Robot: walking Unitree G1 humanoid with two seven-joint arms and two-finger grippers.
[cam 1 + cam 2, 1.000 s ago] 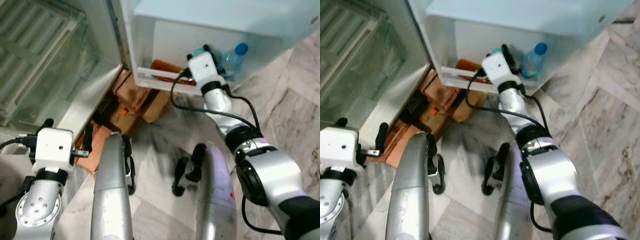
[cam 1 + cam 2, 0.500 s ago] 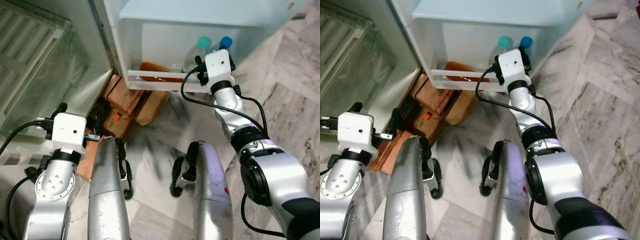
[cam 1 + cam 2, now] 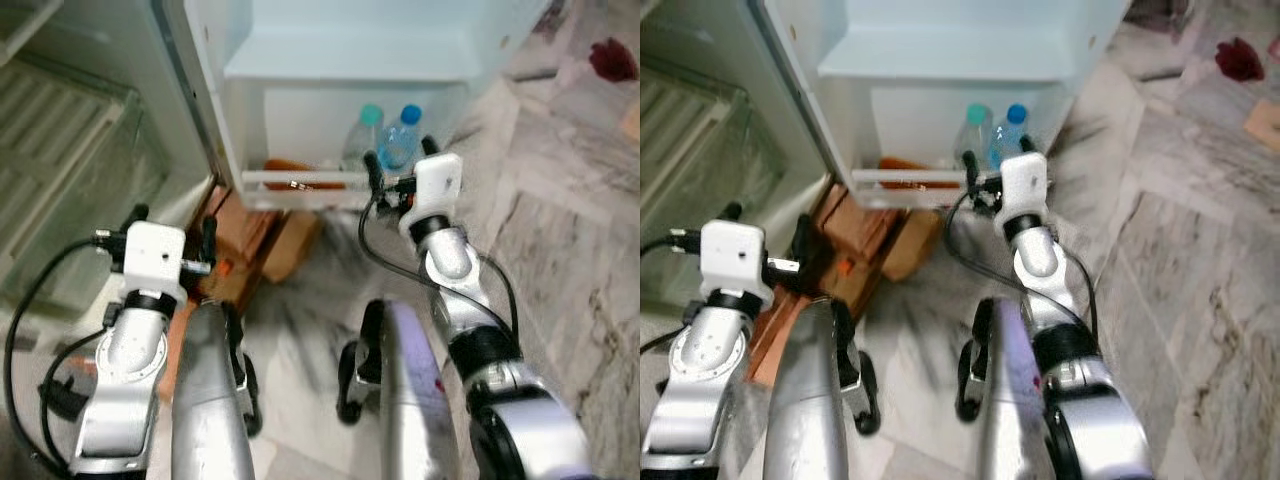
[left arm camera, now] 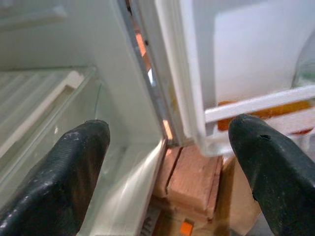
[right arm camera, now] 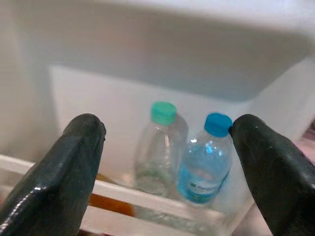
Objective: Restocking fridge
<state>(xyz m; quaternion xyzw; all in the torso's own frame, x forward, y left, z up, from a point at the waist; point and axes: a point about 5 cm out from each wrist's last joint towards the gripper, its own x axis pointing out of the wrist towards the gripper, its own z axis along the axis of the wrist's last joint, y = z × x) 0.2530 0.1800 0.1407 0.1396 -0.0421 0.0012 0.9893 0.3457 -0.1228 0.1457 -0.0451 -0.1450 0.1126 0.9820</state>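
Marble floor [image 3: 560,250] ran pale and veined under the open fridge door [image 3: 340,60], whose lowest door shelf [image 3: 300,182] sat close to the ground, with brown cardboard boxes [image 3: 270,230] lying on the floor just beneath it. Two bottles stood upright side by side in that shelf behind its white rail: a clear one with a green cap [image 5: 160,147] and a blue-labelled one with a blue cap [image 5: 206,157], touching or nearly so; an orange packet [image 3: 290,168] lay flat at the other end of the same shelf. The upright stance behind the rail looked deliberate, since the rail would keep them from tipping out when the door swung. The right gripper [image 3: 398,172] hovered in front of the shelf, near the blue-capped bottle but apart from it, its two black fingers spread wide and empty; in the right wrist view both bottles showed framed between the fingers, untouched. My reading was that both bottles were already stocked. The left gripper [image 3: 168,228] was raised by the fridge body near the door's hinge edge, fingers likewise wide apart with nothing between them, pointing toward the gap between the fridge body and the open door.
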